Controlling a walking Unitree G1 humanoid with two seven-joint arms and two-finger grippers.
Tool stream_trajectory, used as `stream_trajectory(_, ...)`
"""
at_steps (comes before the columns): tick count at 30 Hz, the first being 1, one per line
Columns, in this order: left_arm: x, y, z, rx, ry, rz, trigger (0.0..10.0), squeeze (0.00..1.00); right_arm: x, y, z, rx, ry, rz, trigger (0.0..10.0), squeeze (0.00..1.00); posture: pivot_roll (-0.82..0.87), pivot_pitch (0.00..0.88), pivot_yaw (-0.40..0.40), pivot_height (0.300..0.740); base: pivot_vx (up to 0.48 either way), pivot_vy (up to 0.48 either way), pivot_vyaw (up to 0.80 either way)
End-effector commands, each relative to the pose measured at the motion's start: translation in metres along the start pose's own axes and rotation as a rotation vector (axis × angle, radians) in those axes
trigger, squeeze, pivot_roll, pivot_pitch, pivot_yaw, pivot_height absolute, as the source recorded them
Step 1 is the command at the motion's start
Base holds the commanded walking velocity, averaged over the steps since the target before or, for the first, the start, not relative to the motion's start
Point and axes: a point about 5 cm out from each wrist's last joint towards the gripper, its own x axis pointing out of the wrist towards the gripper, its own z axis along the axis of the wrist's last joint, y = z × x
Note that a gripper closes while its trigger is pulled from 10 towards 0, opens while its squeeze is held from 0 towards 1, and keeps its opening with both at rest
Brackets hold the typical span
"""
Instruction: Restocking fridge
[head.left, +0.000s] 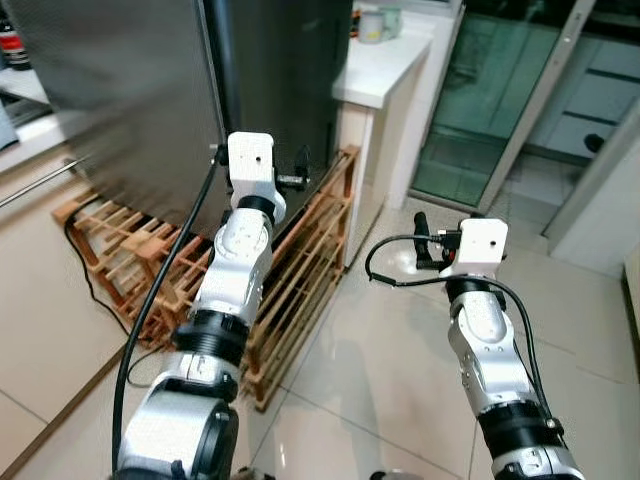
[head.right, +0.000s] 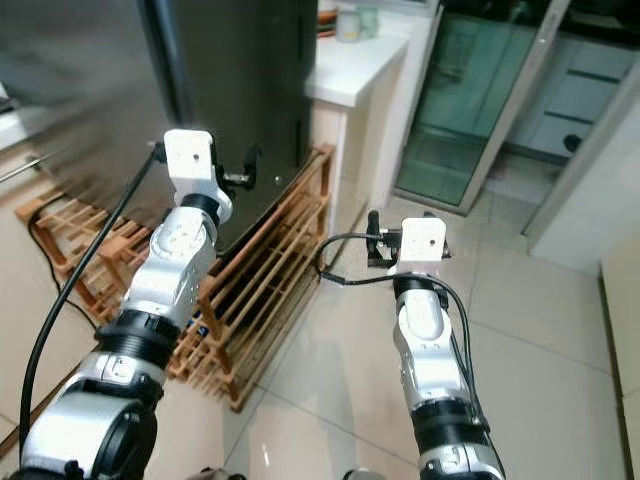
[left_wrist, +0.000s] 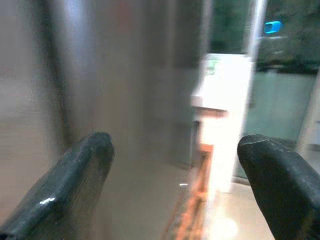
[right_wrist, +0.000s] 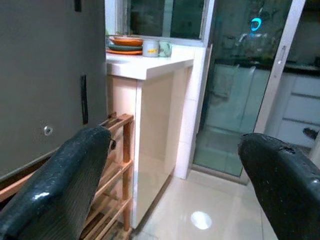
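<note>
you were at the approach, not the stocking: the fridge (head.left: 150, 90) stood just ahead and to the left, its steel door shut, the dark side panel facing you, and nothing for restocking was in either gripper. the left gripper (head.left: 290, 180) was raised close to the fridge's front corner, above the wooden rack (head.left: 300, 270) that sits on the floor under and beside the fridge. in the left wrist view its fingers (left_wrist: 75, 175) were wide apart and empty, with the blurred steel face right in front of them. the right gripper (head.left: 422, 240) hung out over the tiled floor (head.left: 400, 350), well apart from the fridge; its fingers (right_wrist: 65, 185) were spread too, holding nothing, and looked toward the white counter (right_wrist: 150, 65) with dishes on it beside the fridge.

i judged the next move called for getting the door open: you needed to square up to the front, find the door's edge or handle, which i couldn't make out, and hook the left fingers on it without catching the rack.
</note>
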Motion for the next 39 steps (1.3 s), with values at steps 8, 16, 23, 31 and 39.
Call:
stream_trajectory(8,-0.005,0.023,0.012,-0.022,-0.079,0.044,10.0,0.00,-0.002,0.000,0.004,-0.008,-0.011,0.010,10.0,0.00,-0.06,0.000,0.020,0.740,0.000,0.000,0.00)
stream_trajectory(16,-0.091,0.059,-0.028,0.055,0.008,-0.097,10.0,0.00,-0.041,-0.012,0.026,-0.012,-0.060,0.036,10.0,0.00,-0.03,0.000,0.018,0.740,0.000,0.000,0.00)
stream_trajectory(23,-0.136,0.047,-0.011,0.045,-0.065,-0.077,10.0,0.00,-0.069,-0.021,0.034,0.031,-0.062,0.060,10.0,0.00,-0.04,0.000,-0.030,0.740,0.000,0.000,0.00)
stream_trajectory(31,-0.095,0.017,0.008,-0.174,-0.110,0.023,10.0,0.00,-0.040,-0.022,0.042,-0.039,-0.052,0.088,10.0,0.00,-0.09,0.000,-0.084,0.740,0.347,0.000,0.00)
stream_trajectory(39,-0.091,0.027,0.014,-0.189,-0.116,0.112,10.0,0.00,-0.030,-0.022,0.043,-0.040,-0.042,0.087,10.0,0.00,-0.08,0.000,-0.076,0.740,0.471,0.000,0.00)
